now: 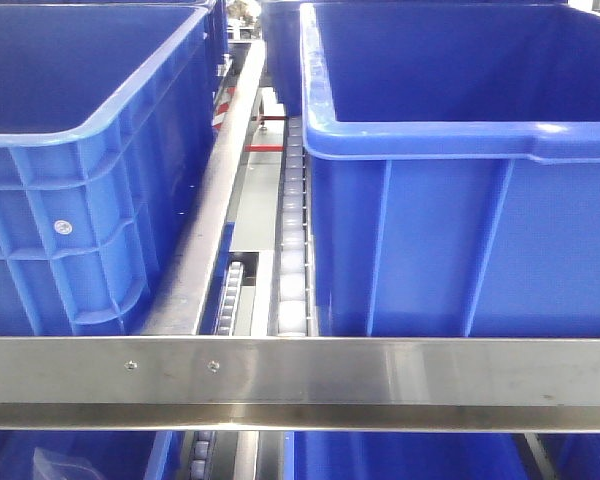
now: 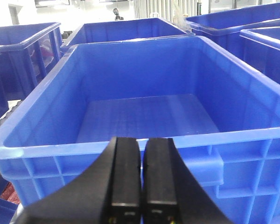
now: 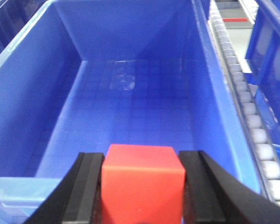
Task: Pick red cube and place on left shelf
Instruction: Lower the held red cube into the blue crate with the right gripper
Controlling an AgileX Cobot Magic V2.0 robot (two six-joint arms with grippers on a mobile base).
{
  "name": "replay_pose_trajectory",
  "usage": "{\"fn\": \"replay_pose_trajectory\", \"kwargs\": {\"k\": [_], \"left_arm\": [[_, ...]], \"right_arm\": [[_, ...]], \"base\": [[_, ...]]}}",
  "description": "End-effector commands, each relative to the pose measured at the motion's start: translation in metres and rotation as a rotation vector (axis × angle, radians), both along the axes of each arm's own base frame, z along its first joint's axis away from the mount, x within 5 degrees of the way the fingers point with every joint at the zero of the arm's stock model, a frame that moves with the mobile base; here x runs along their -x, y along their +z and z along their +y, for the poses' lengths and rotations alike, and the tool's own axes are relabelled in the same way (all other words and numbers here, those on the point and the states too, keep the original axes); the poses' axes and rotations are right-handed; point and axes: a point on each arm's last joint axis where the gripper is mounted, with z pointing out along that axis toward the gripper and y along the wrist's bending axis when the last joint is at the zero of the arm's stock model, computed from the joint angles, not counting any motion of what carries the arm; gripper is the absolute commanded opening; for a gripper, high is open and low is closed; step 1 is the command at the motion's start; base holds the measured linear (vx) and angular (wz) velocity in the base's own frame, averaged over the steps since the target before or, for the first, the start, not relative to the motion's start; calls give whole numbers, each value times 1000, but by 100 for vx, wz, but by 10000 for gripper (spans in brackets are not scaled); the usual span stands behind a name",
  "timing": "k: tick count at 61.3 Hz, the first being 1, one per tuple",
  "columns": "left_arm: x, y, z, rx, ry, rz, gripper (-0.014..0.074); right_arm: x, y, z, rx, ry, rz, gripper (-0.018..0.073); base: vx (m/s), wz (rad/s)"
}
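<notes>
Left wrist-mounted: left gripper [image 2: 142,149], jaws pressed together and empty, facing a blue crate [image 2: 144,74].
Right wrist-mounted: right gripper [image 3: 142,161] jaws clamp the red cube [image 3: 142,184] over a second crate [image 3: 130,32].
Progress: cube picked; placing it on the left shelf [image 1: 380,370] apparently remains.

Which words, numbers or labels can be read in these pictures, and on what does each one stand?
None can be read.
The blue crates, the shelf rail and the red cube show no writing.
A small round mark on one crate is too small to read.
</notes>
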Motion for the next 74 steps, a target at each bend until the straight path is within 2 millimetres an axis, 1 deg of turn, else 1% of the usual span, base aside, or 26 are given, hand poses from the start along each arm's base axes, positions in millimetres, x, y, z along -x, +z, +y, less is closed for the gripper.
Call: {"fn": "replay_pose_trajectory", "kwargs": {"k": [1,46,52,59,61,65,71,74], "left_arm": [[-1,0,0,10,4,-53,106],[-1,0,0,10,4,-53,106],[-1,0,0,10,4,-53,106],[-1,0,0,10,4,-53,106],[-1,0,0,10,4,-53,106],[-1,0,0,10,4,-53,106],[-1,0,0,10,4,-53,106],[-1,0,0,10,4,-53,106]], "right_arm": [[-2,16,-1,11,-9,-105,53],[-2,17,-1,11,-9,-106,53],[-2,14,-1,12,-7,-75,53],[-3,16,0,11,-3,-101,53],[-5,17,0,10,-3,-106,53],[-15,18,0,10,-5,-99,53],[-40,21,1,13,-6,-54,53],[-56,25,2,14,-7,-33,53]], "base": [[0,0],[0,0],[0,0],[0,0],[0,0],[0,0],[0,0],[0,0]]}}
